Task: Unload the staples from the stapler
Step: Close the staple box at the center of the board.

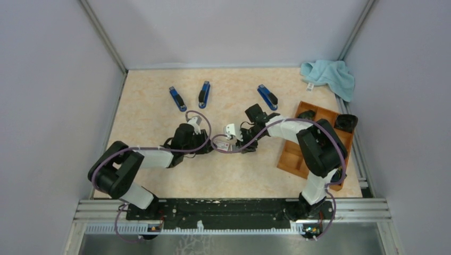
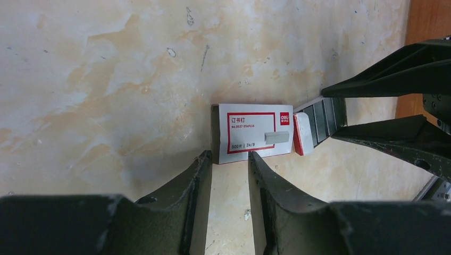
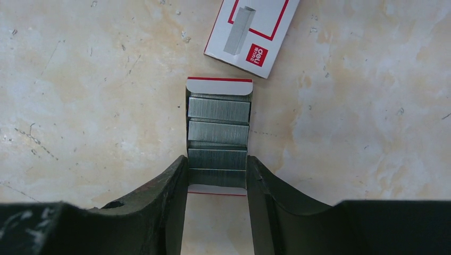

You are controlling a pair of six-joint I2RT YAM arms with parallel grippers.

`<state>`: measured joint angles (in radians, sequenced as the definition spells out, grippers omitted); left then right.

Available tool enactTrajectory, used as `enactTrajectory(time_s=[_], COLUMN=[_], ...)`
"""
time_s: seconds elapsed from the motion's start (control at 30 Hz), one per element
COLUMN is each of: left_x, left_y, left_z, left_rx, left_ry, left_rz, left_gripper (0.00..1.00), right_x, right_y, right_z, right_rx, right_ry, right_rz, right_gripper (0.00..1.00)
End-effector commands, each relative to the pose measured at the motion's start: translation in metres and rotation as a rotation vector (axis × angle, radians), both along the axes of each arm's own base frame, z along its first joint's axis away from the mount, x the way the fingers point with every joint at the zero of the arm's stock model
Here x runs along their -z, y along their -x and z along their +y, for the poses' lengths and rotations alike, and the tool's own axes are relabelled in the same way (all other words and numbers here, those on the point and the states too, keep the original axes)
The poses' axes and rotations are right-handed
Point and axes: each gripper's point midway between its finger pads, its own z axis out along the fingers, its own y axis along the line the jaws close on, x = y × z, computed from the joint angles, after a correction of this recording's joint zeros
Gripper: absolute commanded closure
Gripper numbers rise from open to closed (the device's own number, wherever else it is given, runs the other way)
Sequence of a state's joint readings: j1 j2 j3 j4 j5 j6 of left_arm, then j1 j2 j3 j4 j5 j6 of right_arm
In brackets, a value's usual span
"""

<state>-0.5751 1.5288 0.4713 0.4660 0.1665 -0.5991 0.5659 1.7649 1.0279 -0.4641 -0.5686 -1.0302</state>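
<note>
I'm working in a lab test cell: plain grey wall panels in metal framing box in a marbled worktop, with a black mounting rail along its near edge.

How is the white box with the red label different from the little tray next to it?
The box is closed on top and shows a printed red frame; the tray is open and shows rows of grey staples. The tray sits between the fingers of the right gripper; the box lies just past the tips of the left gripper, not between them. Both are white with red trim and lie flat.
</note>
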Motion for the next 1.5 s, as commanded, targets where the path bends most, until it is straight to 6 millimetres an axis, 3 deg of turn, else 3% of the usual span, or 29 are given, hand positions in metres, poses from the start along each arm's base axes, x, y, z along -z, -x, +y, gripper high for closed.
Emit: enactTrajectory(time_s=[0.0, 0.37, 1.13, 1.47], left_x=[-0.001, 0.005, 0.011, 0.011], left_y=[-0.002, 0.001, -0.001, 0.0], left_z=[-0.003, -0.003, -0.001, -0.003], left_rx=[0.011, 0.022, 0.014, 0.028], left_ry=[0.005, -0.004, -0.028, -0.026], left_rz=[0.011, 0.034, 0.051, 0.056], left_gripper=[0.63, 0.68, 0.68, 0.68], right_x=[0.005, 0.006, 0.006, 0.005], right_y=[0.0, -0.007, -0.018, -0.022], right_z=[0.003, 0.005, -0.01, -0.004], right_rx=[0.036, 0.091, 0.185, 0.209], right_ry=[0.026, 0.041, 0.111, 0.089], right_rz=[-0.005, -0.016, -0.058, -0.054], right_gripper=[0.6, 0.63, 0.64, 0.64])
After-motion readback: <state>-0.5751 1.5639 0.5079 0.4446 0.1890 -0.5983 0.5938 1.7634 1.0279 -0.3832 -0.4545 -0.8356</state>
